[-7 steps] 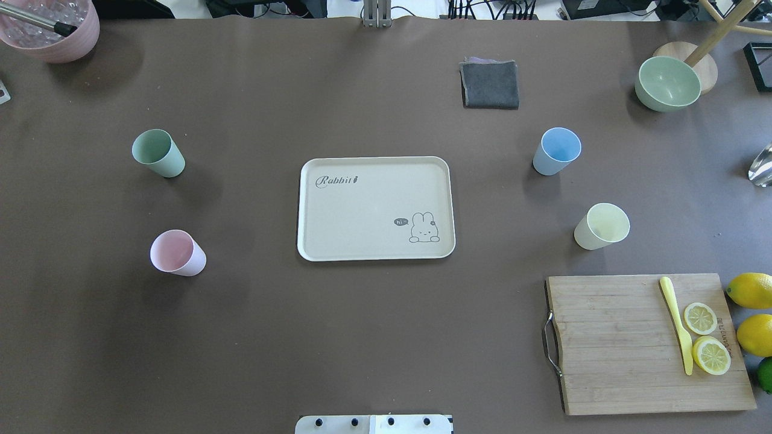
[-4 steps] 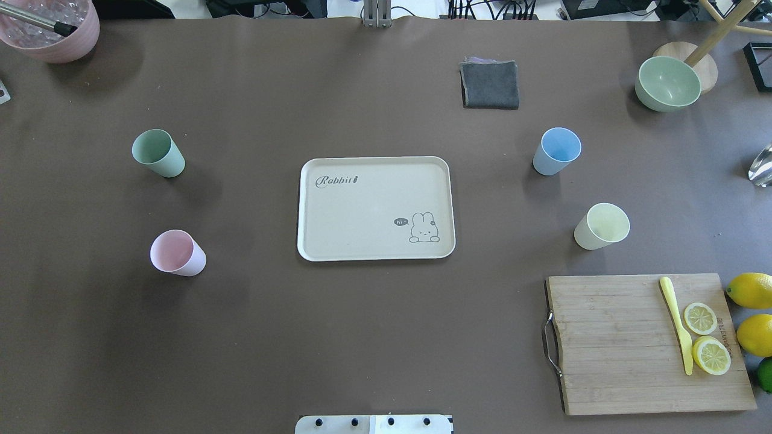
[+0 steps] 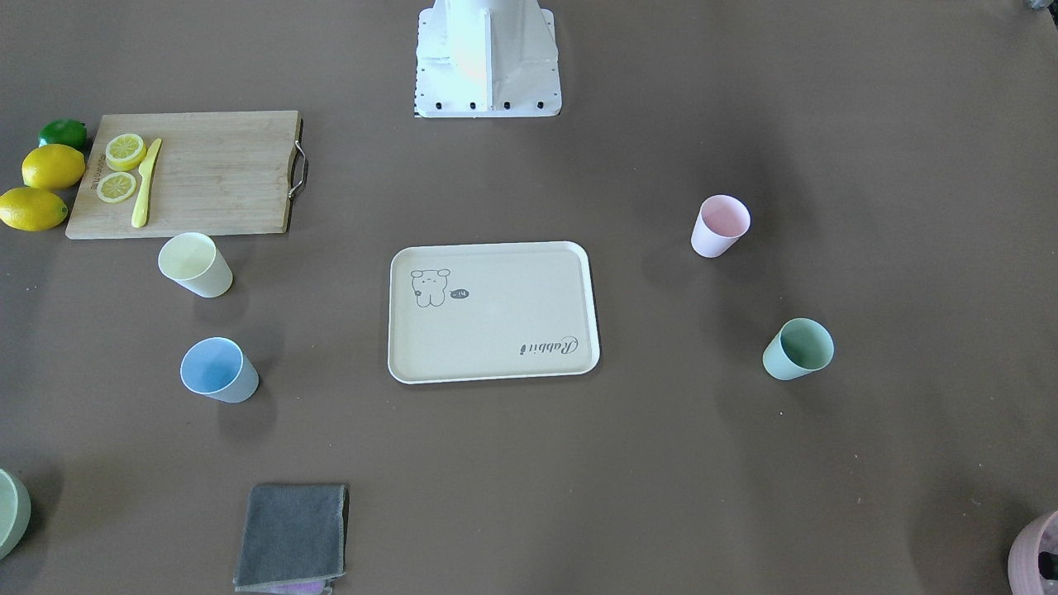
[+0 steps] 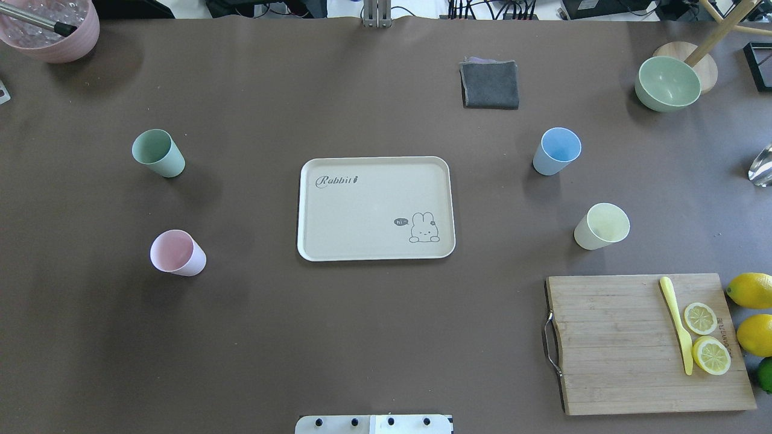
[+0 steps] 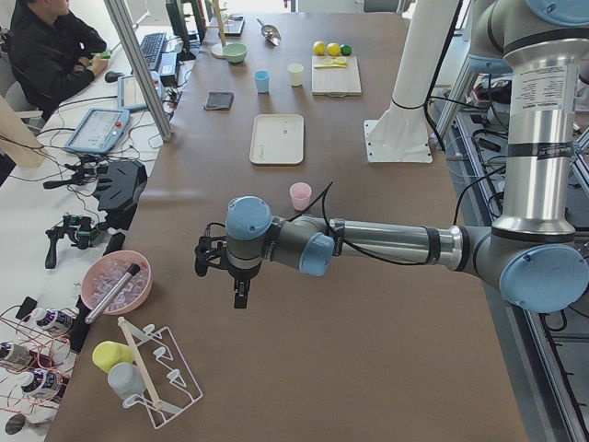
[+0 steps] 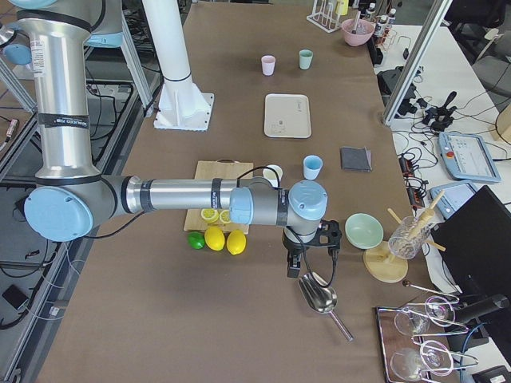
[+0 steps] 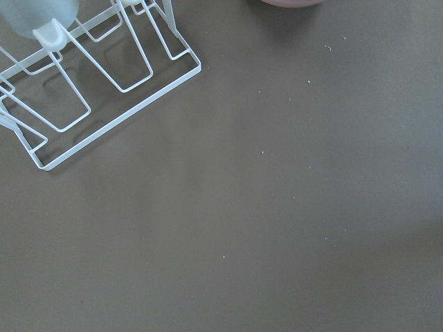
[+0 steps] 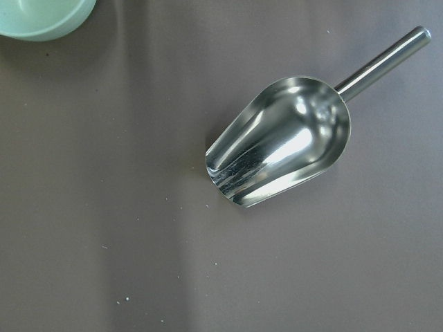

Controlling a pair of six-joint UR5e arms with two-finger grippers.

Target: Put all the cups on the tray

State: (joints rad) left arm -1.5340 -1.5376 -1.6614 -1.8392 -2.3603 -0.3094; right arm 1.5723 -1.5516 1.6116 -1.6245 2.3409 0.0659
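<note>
The cream rabbit tray (image 4: pixel 362 208) lies mid-table with nothing on it. All the cups stand upright on the table, apart from the tray. The mint green cup (image 4: pixel 158 153) and the pink cup (image 4: pixel 177 253) are to its left. The light blue cup (image 4: pixel 556 150) and the pale yellow cup (image 4: pixel 601 226) are to its right. My left gripper (image 5: pixel 238 296) hangs over bare table at the far left end, seen only in the exterior left view. My right gripper (image 6: pixel 293 267) hangs over a metal scoop (image 8: pixel 280 142) at the far right end. Both are open.
A wooden cutting board (image 4: pixel 609 343) with lemon slices and a yellow knife lies at the front right, with whole lemons (image 4: pixel 751 290) beside it. A grey cloth (image 4: pixel 490 84), a pale green bowl (image 4: pixel 667 83) and a mauve pot (image 4: pixel 57 33) stand at the back. A wire rack (image 7: pixel 90 83) is near the left gripper.
</note>
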